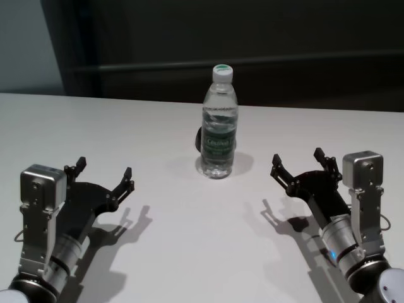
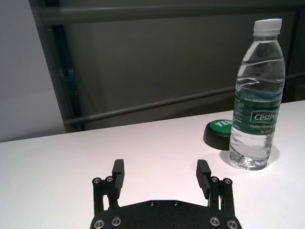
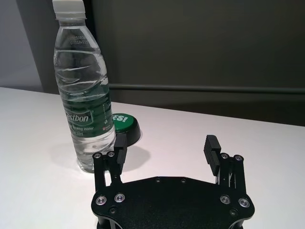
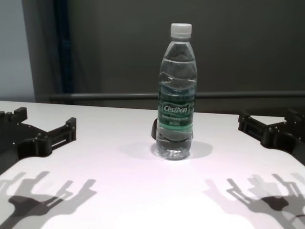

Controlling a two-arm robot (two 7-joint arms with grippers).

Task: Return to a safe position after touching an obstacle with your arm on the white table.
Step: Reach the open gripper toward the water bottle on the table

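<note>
Grippers sit low and near: left gripper [image 1: 104, 175] at seven o'clock, right gripper [image 1: 298, 167] at five, fingers spread, empty, aimed forward over the white table [image 1: 189, 246]. Bottle [image 1: 219, 123] stands upright at twelve, apart from both.

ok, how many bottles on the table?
1. A Cestbon water bottle stands upright at mid-table on the white table, between the open left gripper and right gripper. No others visible.

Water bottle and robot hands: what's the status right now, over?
Left hand and right hand open, apart from everything. Water bottle upright on white table, between them. Green puck behind bottle.
</note>
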